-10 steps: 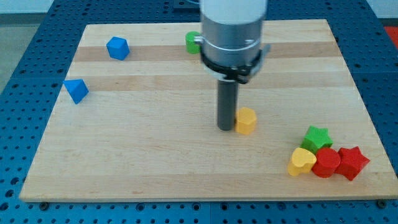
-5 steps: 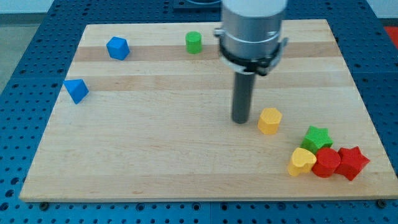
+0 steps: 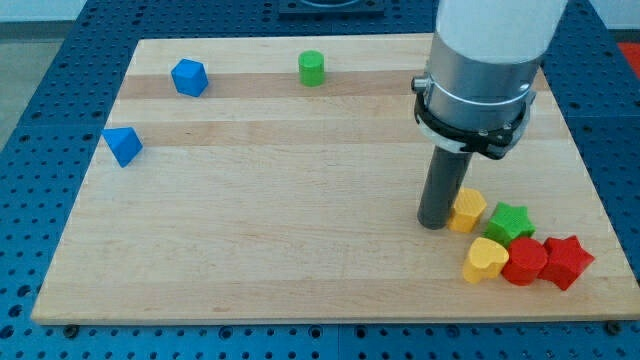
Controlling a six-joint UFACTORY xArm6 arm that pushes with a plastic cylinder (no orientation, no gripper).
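Note:
My tip (image 3: 434,224) rests on the board at the view's lower right, touching the left side of a yellow hexagonal block (image 3: 468,209). Just right of that block sits a green star (image 3: 511,220). Below them lie a yellow heart (image 3: 485,260), a red block (image 3: 524,262) of rounded, many-sided shape and a red star (image 3: 567,261), packed close together. The yellow hexagonal block stands very close to the green star; whether they touch I cannot tell.
A green cylinder (image 3: 312,68) stands near the view's top centre. A blue many-sided block (image 3: 189,77) sits at the top left and a blue triangular block (image 3: 123,145) at the left edge of the wooden board (image 3: 250,200). The arm's wide body hangs over the top right.
My tip has slid to the right and slightly down, pushing the yellow hexagonal block along until it sits beside the green star. The other blocks have stayed put.

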